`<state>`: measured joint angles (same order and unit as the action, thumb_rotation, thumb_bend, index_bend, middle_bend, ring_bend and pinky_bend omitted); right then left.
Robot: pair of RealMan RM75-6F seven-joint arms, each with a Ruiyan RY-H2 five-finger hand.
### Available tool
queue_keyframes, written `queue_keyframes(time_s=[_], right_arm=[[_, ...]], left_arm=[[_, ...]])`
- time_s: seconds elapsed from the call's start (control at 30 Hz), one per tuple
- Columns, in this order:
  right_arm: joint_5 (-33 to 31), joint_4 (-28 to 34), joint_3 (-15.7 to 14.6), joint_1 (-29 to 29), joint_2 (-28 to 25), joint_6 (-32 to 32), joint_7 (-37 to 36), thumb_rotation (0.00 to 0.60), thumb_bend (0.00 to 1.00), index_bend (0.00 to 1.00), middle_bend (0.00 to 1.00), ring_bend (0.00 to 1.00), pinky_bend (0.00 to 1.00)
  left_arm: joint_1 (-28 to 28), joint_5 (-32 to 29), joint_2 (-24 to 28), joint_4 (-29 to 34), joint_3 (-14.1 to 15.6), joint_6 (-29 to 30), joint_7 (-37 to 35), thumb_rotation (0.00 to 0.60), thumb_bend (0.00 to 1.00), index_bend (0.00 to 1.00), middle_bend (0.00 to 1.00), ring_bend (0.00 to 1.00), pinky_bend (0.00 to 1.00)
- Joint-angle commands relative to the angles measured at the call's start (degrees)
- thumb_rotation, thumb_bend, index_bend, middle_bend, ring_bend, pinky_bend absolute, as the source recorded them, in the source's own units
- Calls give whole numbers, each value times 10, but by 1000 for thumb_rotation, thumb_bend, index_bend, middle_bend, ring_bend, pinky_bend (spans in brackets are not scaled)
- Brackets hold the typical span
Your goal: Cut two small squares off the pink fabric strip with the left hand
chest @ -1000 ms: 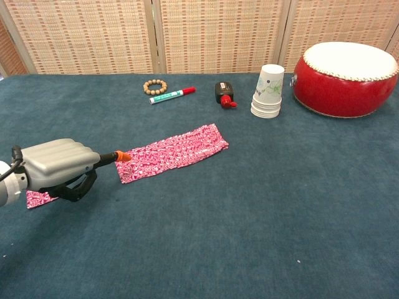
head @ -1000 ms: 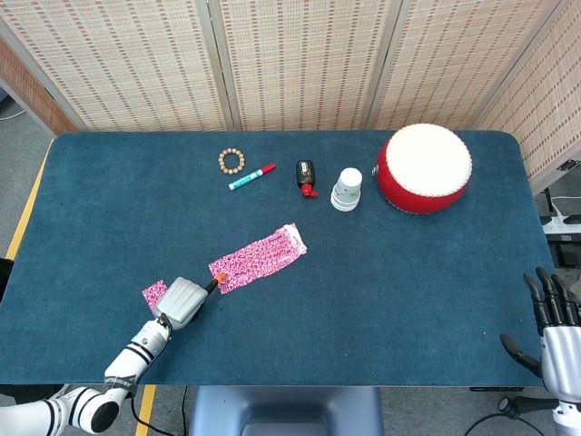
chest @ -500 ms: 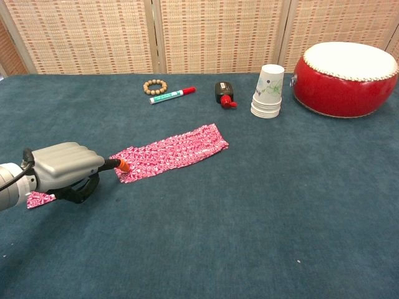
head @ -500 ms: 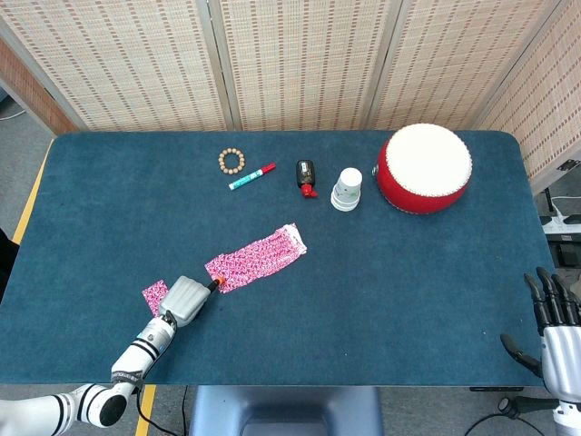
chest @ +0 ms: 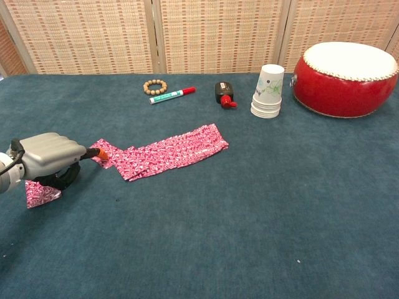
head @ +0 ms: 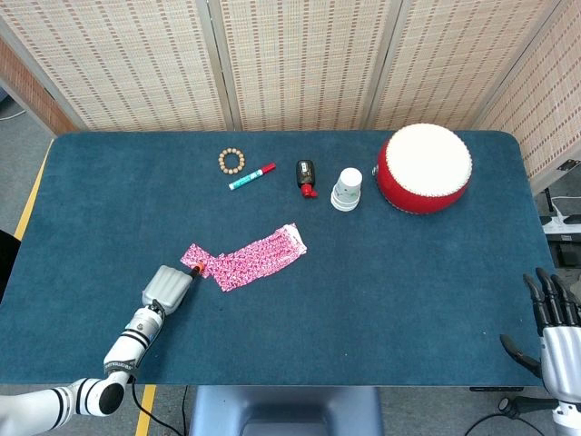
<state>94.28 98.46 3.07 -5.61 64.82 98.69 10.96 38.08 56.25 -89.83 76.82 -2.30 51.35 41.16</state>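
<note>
Along the far side of the blue tabletop [head: 408,282] sit a bead bracelet [head: 231,161], a marker [head: 251,176], a black bottle [head: 306,175], stacked paper cups [head: 346,189] and a red drum [head: 424,168].

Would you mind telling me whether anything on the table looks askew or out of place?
The pink fabric strip lies diagonally, its near end bunched by the left hand. A cut pink square shows beneath that hand in the chest view.

Left hand [chest: 47,156] fisted, right hand [head: 554,329] spread.

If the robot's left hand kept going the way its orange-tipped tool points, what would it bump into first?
Most likely the pink patterned fabric strip: the orange tip held by the left hand already sits at its near end, apparently touching it.
</note>
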Motion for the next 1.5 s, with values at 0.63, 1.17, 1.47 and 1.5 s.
queue_keyframes(time_s=[0.63,1.17,1.47,1.5], right_arm=[[1,-1,0,1,1,-1,1,600,74,0,0,0,157],[-5,-1,2,4,0,-8,0,600,74,0,0,0,157],[-19,-3,4,9,7,-22,12,600,73,0,0,0,156],[-20,-3,4,10,7,-23,12,600,74,0,0,0,156]], left_arm=[[1,-73,4,-39,-8,39,42,600,831,202,744,767,704],[-124,286,65,-13,86,301,-273,600,590,45,308,439,621],[-184,320,112,-15,106,349,-347,600,590,45,250,359,557],[-186,320,117,-12,104,350,-348,600,589,45,248,354,547]])
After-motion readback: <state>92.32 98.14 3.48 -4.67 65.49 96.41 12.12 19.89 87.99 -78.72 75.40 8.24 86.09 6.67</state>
